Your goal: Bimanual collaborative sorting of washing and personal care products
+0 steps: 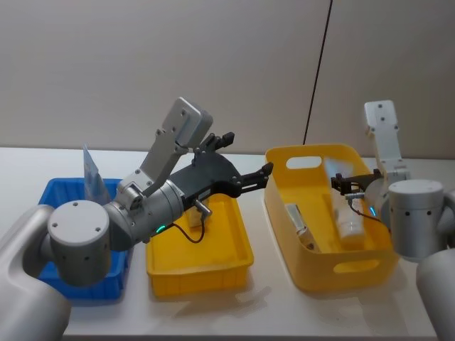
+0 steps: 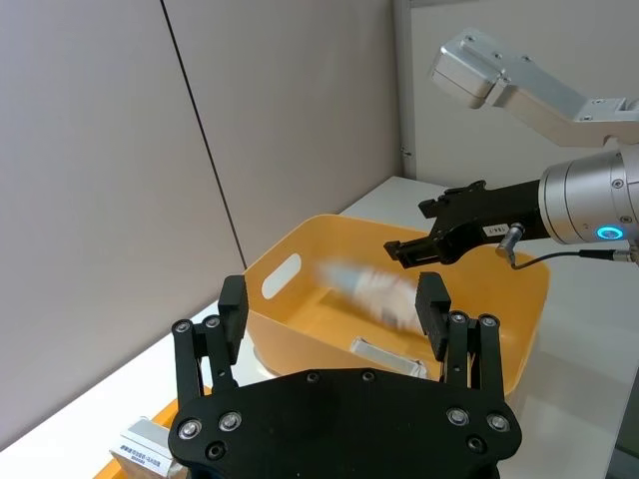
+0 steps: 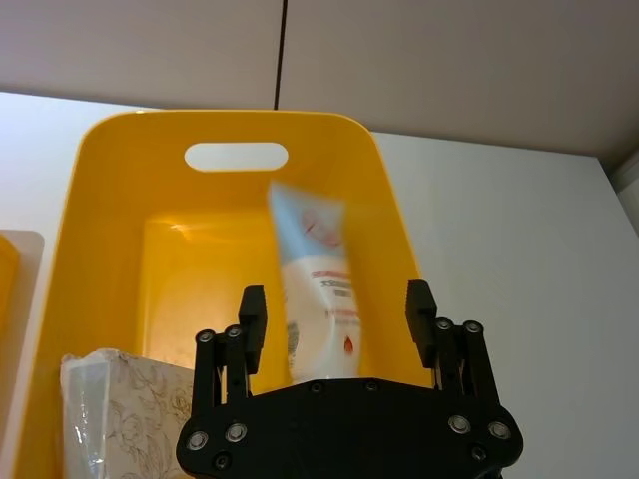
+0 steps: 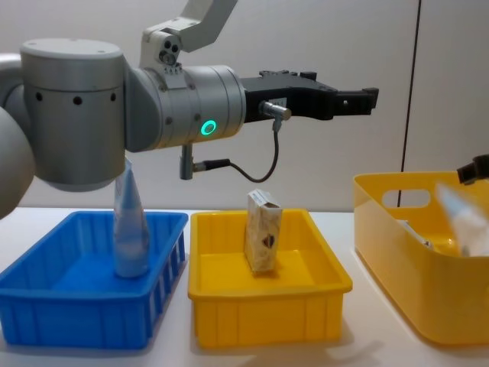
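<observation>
We find one tube [image 4: 131,229] binned at nine o'clock and one box [image 4: 263,231] trayed centrally. The deep basket [image 1: 323,277] at three o'clock holds more. A blurred tube [image 3: 318,289] lies apart below the spread right gripper [image 3: 336,311]. The left gripper [image 2: 332,307] hovers spread and empty.

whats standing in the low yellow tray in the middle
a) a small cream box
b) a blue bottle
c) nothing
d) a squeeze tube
a: the chest view shows a small cream box with a dark emblem standing upright in the low yellow tray; the upright tube is in the blue bin.
</observation>
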Robot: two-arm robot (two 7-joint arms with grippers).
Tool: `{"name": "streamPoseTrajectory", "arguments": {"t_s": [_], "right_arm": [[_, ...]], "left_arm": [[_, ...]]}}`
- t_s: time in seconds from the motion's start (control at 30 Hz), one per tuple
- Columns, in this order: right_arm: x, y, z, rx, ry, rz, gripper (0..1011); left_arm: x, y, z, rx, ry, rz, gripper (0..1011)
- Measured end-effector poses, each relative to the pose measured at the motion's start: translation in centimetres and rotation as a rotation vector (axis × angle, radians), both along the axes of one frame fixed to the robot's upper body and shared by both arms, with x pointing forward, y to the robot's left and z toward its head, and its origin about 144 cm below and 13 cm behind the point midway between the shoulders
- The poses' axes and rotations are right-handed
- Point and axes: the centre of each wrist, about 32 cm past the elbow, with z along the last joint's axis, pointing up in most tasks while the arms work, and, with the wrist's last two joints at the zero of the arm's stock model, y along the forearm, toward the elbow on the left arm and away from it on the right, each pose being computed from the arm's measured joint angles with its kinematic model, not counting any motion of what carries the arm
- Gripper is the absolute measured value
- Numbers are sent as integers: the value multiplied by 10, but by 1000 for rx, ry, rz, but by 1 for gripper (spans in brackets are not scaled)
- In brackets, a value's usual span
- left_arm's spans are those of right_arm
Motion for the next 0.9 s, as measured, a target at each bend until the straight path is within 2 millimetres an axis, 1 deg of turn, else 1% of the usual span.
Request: {"name": "streamPoseTrajectory", "arguments": {"t_s": [0.07,0.1,0.2,0.23,0.27,0.9], "right_arm": [[0,-1,0,-2,5,-2,861],[1,-1,1,-4,9,-4,910],[1,-2,1,-9,14,-4,953],[1,-3,1,-10,17,-1,995],[1,-3,1,-11,17,2,1004],[-3,-5,2,-20,3,48,1004]], "left_arm": [[0,0,0,0,0,0,1001],[0,0,0,0,0,0,1001],[0,0,0,0,0,0,1001],[0,0,0,0,0,0,1001],[0,0,0,0,0,0,1001],[0,0,0,0,0,0,1001]]}}
